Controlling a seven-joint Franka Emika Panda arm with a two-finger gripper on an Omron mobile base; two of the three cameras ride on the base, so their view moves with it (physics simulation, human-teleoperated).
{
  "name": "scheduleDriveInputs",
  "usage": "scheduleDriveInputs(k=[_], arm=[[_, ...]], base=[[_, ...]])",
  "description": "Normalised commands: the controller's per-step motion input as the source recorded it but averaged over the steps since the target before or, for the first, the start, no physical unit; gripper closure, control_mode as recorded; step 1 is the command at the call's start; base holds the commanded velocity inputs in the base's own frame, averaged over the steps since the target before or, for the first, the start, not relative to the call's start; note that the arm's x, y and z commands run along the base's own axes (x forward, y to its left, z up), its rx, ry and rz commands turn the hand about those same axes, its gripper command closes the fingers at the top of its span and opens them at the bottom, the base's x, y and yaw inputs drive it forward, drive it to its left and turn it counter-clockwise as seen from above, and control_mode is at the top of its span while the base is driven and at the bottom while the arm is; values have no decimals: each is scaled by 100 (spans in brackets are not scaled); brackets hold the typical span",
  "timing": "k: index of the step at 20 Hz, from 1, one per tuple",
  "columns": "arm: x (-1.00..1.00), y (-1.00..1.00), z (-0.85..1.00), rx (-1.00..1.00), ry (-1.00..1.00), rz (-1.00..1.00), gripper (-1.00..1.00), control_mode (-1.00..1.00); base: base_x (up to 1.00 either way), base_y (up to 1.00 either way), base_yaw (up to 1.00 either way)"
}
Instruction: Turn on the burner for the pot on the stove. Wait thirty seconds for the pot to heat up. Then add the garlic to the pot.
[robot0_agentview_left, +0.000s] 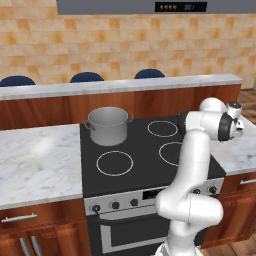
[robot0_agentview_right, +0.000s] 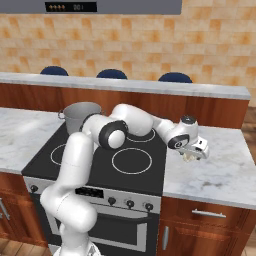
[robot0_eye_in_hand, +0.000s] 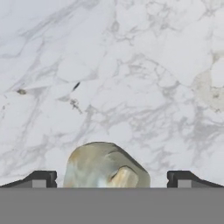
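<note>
Two fingertips (robot0_eye_in_hand: 39, 178) of our gripper (robot0_agentview_right: 192, 155) stand wide open on either side of the garlic (robot0_eye_in_hand: 106, 165), which lies on the marble counter (robot0_agentview_right: 220, 175) right of the stove (robot0_agentview_left: 142, 160). We think this straddle prepares a grasp. The pot (robot0_agentview_left: 108, 125) waits on the rear left ring, and we see no red glow.

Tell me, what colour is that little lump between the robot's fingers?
The garlic is pale yellowish-white with greyish shading, seen best in the hand view.

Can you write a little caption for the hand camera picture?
Open gripper poised around the garlic on the white marble counter.
</note>
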Motion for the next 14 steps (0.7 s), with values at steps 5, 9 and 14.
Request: scheduleDriveInputs(k=[5,9,14], arm=[[0,0,0,0,0,0,-100,-100],[0,0,0,0,0,0,-100,-100],[0,0,0,0,0,0,-100,-100]], base=[[0,0,0],[0,0,0],[0,0,0]])
